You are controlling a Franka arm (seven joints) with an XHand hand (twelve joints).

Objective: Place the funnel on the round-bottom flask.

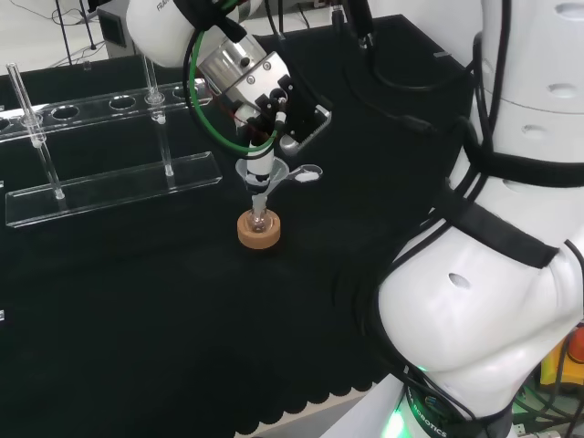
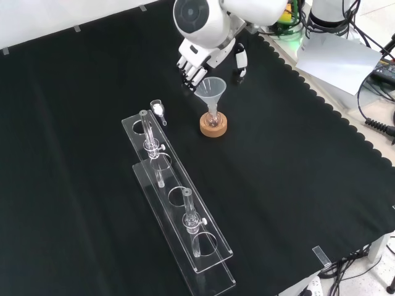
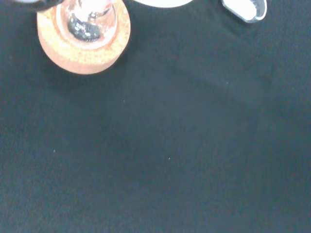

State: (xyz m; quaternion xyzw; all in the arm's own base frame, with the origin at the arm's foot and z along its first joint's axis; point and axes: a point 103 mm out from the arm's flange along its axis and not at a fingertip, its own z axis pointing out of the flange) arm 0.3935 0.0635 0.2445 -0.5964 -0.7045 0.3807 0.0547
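Observation:
A clear funnel [image 2: 211, 91] stands with its stem in the neck of a small round-bottom flask [image 2: 213, 118], which rests on a cork ring [image 2: 213, 127]. In the head view the funnel [image 1: 260, 175] leans slightly over the flask [image 1: 259, 219]. The black and white hand [image 2: 199, 60] hovers just above and behind the funnel's rim. Its fingers [image 2: 191, 75] hang at one side of the rim and the thumb [image 2: 239, 64] stands apart on the other side. The hand [image 1: 274, 114] looks open. The wrist view looks down on the cork ring [image 3: 82, 43] and flask [image 3: 87, 19].
A small clear scoop [image 2: 157, 109] with white powder lies on the cloth near the funnel, also seen as scoop [image 1: 308, 173] and scoop [image 3: 245, 8]. A clear acrylic tube rack [image 2: 179, 209] holding two glass tubes stands in front; the rack [image 1: 109, 187] sits left in the head view.

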